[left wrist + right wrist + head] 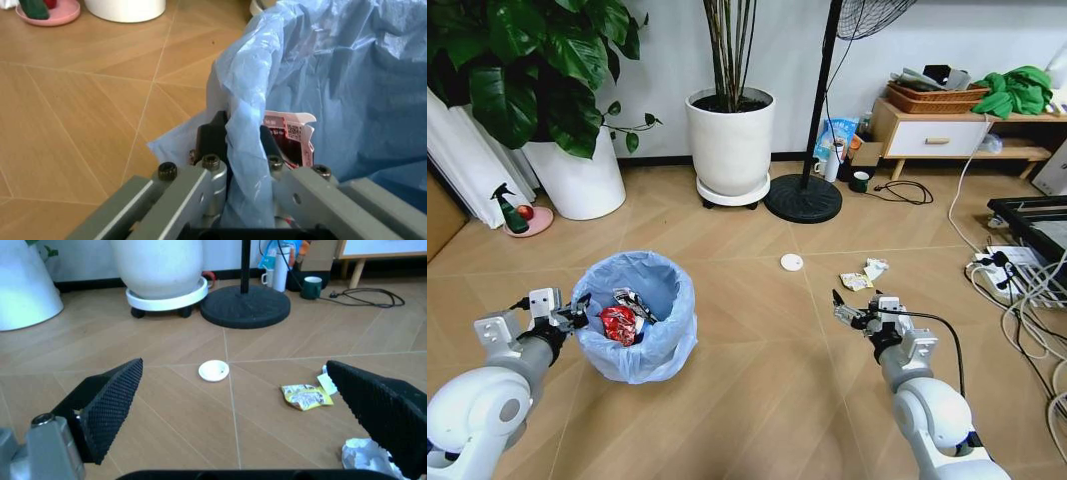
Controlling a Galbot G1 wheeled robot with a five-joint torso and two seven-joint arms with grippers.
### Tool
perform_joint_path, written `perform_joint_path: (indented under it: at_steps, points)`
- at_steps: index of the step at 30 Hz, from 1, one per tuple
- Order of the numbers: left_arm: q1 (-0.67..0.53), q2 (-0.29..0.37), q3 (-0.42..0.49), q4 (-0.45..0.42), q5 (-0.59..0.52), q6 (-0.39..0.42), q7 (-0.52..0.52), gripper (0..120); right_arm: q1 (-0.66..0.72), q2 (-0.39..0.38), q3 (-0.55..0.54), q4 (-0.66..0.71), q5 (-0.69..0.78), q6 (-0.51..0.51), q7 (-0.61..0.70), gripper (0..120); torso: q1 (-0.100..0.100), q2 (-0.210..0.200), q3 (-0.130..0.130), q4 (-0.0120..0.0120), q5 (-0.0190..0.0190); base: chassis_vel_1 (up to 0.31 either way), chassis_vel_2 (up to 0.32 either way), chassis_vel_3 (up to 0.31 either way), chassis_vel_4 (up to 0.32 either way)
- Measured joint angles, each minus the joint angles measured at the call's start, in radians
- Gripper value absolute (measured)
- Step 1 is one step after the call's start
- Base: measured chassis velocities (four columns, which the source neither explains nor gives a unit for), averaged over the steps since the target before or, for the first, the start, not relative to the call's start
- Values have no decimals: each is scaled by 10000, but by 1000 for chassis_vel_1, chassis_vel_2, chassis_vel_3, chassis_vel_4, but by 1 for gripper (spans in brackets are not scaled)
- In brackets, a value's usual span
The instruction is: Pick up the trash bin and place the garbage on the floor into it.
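Standing on the floor of chevron planks, the trash bin with its light-blue liner sits at the robot's left front, already containing a red wrapper and other scraps. The left gripper is at the bin's near-left rim; the left wrist view shows its jaws pinched together on the liner and rim, one finger inside and one outside. The right gripper hovers well above bare floor on the robot's right, jaws spread wide and holding nothing. Remaining litter lies ahead of the right jaws: a yellow wrapper and a white paper wad just forward and slightly outboard, and a white disc forward and inboard, between gripper and bin. Judged from this layout, the right arm is clearly the nearer to all three pieces.
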Motion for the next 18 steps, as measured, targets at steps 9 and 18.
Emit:
perform_joint_path:
  at_steps: [9, 18]
  points:
    - [36, -20, -18, -6, 24, -21, 1, 0, -39, 37, -10, -23, -66, -3, 0, 100, -3, 0, -3, 2, -1, 11, -44, -5, 53]
    - [30, -21, -9, 1, 23, -26, 18, 0, -66, 82, -9, -29, -111, 1, 0, 100, -3, 0, -3, 0, 0, -99, -87, 91, 89]
